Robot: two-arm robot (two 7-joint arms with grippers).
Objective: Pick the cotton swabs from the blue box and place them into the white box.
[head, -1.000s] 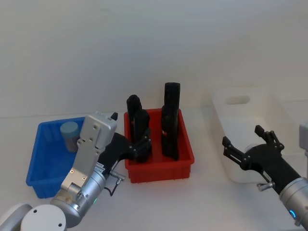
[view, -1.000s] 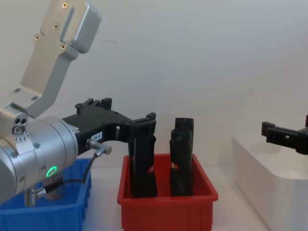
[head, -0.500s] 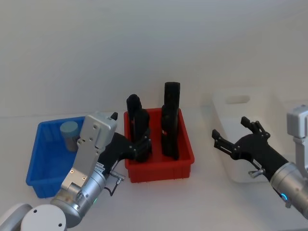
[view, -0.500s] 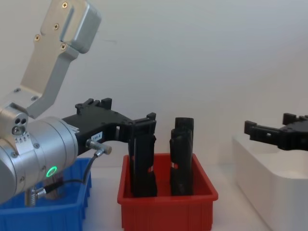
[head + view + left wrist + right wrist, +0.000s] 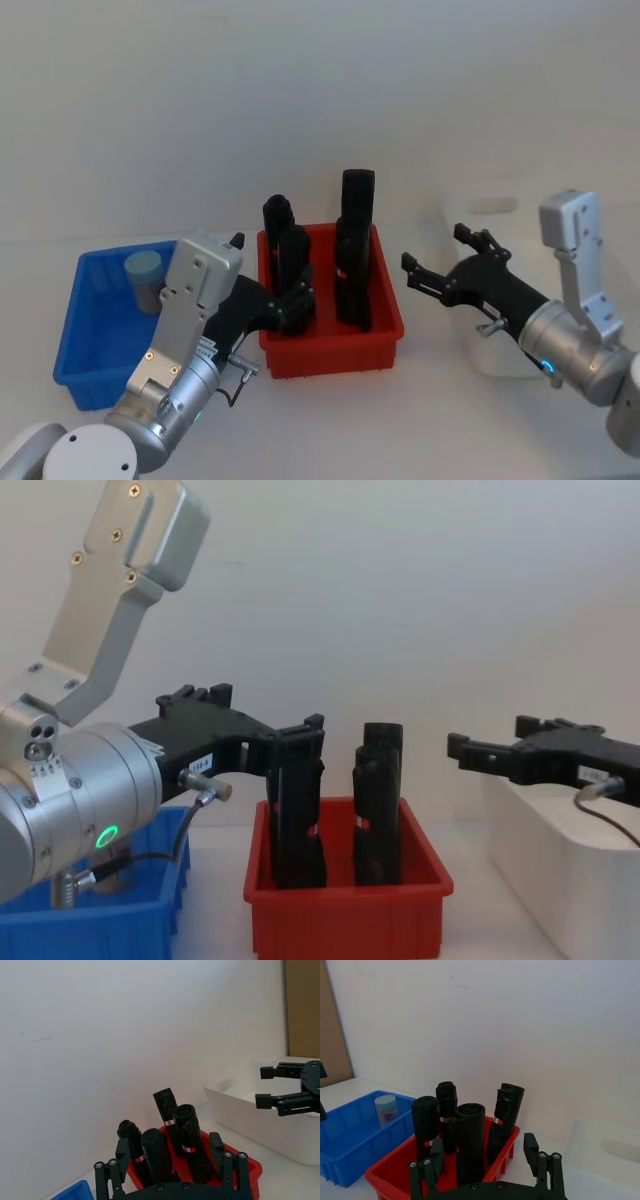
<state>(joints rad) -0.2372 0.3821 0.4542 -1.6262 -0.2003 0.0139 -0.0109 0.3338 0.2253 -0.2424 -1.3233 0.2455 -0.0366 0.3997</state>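
One cotton swabs jar (image 5: 145,279) with a pale blue lid stands in the far corner of the blue box (image 5: 72,345) at the left; the right wrist view shows the jar (image 5: 385,1109) too. The white box (image 5: 497,222) sits at the right. My left gripper (image 5: 296,303) hangs open and empty at the red bin's near-left corner, right of the blue box. My right gripper (image 5: 437,252) is open and empty, raised between the red bin and the white box, pointing left. The same right gripper (image 5: 490,738) shows in the chest view level with the black objects' tops.
A red bin (image 5: 331,352) stands in the middle between the two boxes, holding several tall black handle-shaped objects (image 5: 354,250). A plain white wall runs behind the table. Open table lies in front of the bins.
My right gripper has swung left, from in front of the white box to the gap beside the red bin. The left arm and the jar have not moved.
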